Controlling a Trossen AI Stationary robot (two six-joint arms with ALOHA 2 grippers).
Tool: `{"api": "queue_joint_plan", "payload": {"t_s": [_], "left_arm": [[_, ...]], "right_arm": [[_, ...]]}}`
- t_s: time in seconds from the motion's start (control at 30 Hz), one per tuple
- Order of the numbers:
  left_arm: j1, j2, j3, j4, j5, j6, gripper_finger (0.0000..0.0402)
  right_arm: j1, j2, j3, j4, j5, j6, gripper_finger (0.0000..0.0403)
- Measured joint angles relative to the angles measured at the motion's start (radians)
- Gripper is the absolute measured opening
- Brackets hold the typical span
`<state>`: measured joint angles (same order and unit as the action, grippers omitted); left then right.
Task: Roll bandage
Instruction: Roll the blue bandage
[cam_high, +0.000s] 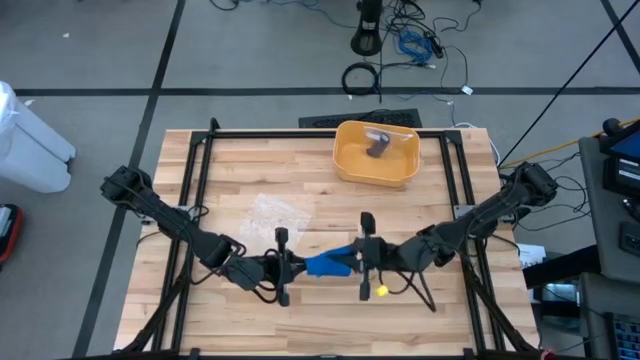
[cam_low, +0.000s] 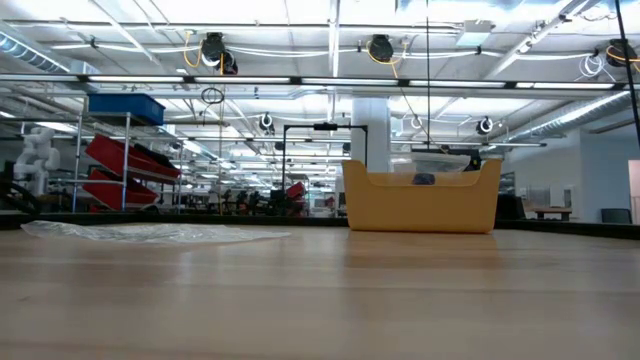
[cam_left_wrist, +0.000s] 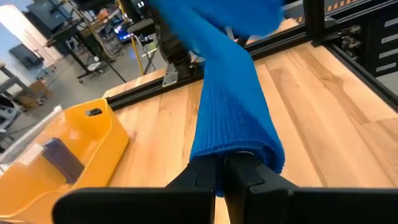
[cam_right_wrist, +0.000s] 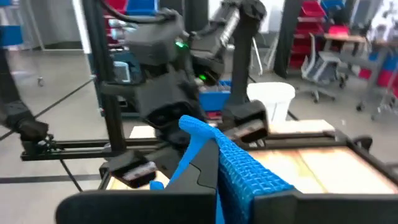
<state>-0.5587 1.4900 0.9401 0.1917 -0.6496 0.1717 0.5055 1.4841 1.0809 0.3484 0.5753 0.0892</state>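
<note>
Bandage: you have the blue bandage stretched in the air between the two grippers, above the near middle of the wooden table; in the left wrist view it runs as a ribbed blue band from that arm's fingers toward the other arm
Left gripper: your left gripper sits at the bandage's left end, fingers pressed together on the cloth; its wrist view shows the two dark fingers meeting with the bandage's end folded over them
Right gripper: your right gripper faces the left one from the other side, fingers pinched on the bandage's right end; in its wrist view the blue cloth comes out from between the closed fingers and runs toward the left arm's wrist
Arms: both reach in from the table's outer sides and meet near the front centre, grippers just apart with only the bandage between them
Yellow bin: you see the yellow bin at the far middle of the table, well apart from the grippers, with a small grey object inside
Plastic wrap: a crumpled clear plastic sheet lies flat on the table between the bin and the left gripper
Low view: it shows you the bin and the plastic sheet on the tabletop, but neither gripper
</note>
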Motion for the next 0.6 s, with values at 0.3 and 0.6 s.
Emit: {"api": "queue_joint_plan", "payload": {"t_s": [0.3, 0.6], "left_arm": [[-0.019, 0.0, 0.0, 0.0, -0.005, -0.01, 0.0007], [-0.039, 0.0, 0.0, 0.008, -0.036, -0.009, 0.0007]], "right_arm": [[-0.041, 0.0, 0.0, -0.143, 0.083, 0.305, 0.0005], [-0.056, 0.003, -0.001, -0.223, -0.027, 0.47, 0.0066]]}}
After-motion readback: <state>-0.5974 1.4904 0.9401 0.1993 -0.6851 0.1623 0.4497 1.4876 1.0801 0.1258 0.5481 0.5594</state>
